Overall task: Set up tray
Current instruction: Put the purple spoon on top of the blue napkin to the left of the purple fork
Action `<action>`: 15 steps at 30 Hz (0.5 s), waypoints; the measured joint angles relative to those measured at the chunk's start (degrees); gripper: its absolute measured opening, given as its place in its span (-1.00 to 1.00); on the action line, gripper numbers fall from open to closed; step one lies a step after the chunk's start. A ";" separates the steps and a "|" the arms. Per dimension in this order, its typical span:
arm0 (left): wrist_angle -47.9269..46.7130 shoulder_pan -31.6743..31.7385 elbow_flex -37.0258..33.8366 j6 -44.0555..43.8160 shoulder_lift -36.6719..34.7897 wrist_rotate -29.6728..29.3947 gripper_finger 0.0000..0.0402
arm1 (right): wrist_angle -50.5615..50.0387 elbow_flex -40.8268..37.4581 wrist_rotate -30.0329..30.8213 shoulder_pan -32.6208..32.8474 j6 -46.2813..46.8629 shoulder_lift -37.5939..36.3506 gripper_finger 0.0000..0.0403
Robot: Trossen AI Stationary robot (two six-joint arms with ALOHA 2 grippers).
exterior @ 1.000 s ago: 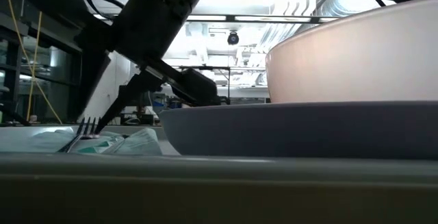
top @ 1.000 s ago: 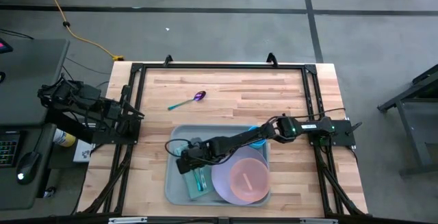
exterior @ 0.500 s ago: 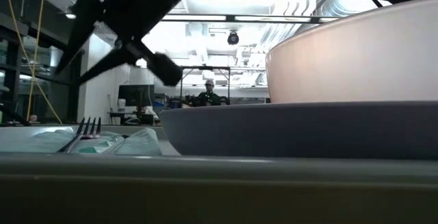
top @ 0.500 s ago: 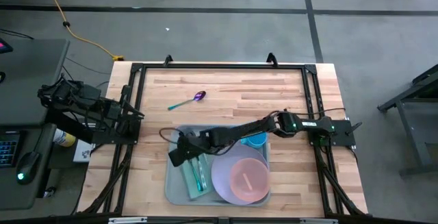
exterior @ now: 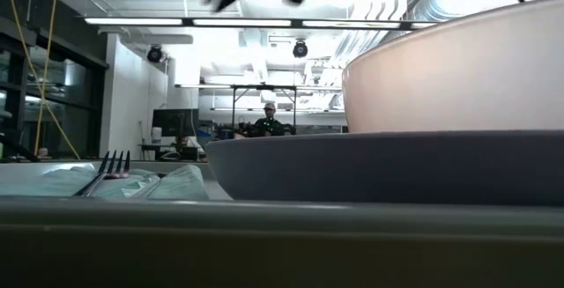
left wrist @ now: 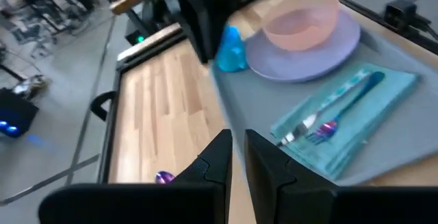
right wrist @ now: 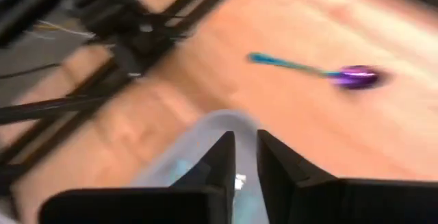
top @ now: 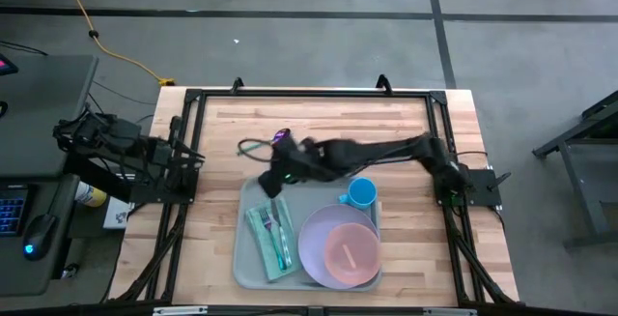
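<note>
The pale grey-green tray [top: 319, 200] lies on the wooden table near its front edge. On it a fork [top: 273, 229] rests on a teal napkin [top: 263, 248], beside a lavender plate [top: 314, 253] that carries a pink bowl [top: 350, 253], with a blue cup [top: 362, 193] behind them. A spoon [right wrist: 321, 71] with a purple bowl and teal handle lies on the bare wood past the tray's far left corner. My right gripper [top: 277, 176] hangs high over that corner, its fingers [right wrist: 222, 162] a narrow gap apart around nothing. My left gripper [left wrist: 238, 148] waits at the table's left edge, its gap also narrow.
A black metal frame [top: 193, 123] runs along the table's left, far and right edges. Bare wood [top: 367, 123] stretches between the tray and the far edge. In the low view the plate and bowl [exterior: 441, 103] fill the right side, and a person shows far back in the room.
My right gripper has risen off the fork and napkin in the tray and swung toward the table's far edge, toward the spoon, rolling its wrist as it went. The fork has stayed on the napkin.
</note>
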 joint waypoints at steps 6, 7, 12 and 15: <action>0.62 0.00 0.00 -0.24 -0.07 -4.93 -0.64 | -19.09 0.00 9.37 -0.02 1.98 -8.85 -0.98; 0.82 0.00 -0.13 -0.45 -0.07 -5.59 -0.64 | -22.10 0.00 10.01 0.04 2.89 -10.09 -0.98; 2.54 0.02 -2.72 -4.01 -0.11 -10.72 -0.64 | -35.86 -0.04 14.20 0.83 6.60 -14.40 -1.00; 6.93 0.00 -6.53 -6.78 -0.09 -13.88 -0.64 | -40.23 -0.04 14.90 0.83 6.65 -16.63 -1.00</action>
